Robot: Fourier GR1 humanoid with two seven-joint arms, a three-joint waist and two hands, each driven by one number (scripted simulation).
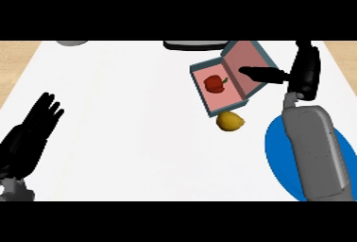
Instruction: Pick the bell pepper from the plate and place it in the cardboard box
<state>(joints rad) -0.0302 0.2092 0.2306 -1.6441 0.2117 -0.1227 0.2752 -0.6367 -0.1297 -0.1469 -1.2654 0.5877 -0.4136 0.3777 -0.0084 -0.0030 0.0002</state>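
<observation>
A red bell pepper (215,83) is seen lying inside the open cardboard box (241,92), whose lid is tilted back on the side facing the blue plate (277,156). The right hand (301,71) is held just beside the box, thumb stretched over its edge and fingers straight, while a yellow fruit (229,121) is set on the white counter (140,132) between box and plate. The left hand (31,134) is shown open, well apart from the box.

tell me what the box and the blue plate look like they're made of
Box: probably cardboard, with thin flat panels, a matte pinkish inside and a grey-blue outside. Blue plate: uniform matte blue with no sheen, so ceramic or plastic; the look leaves it open.
</observation>
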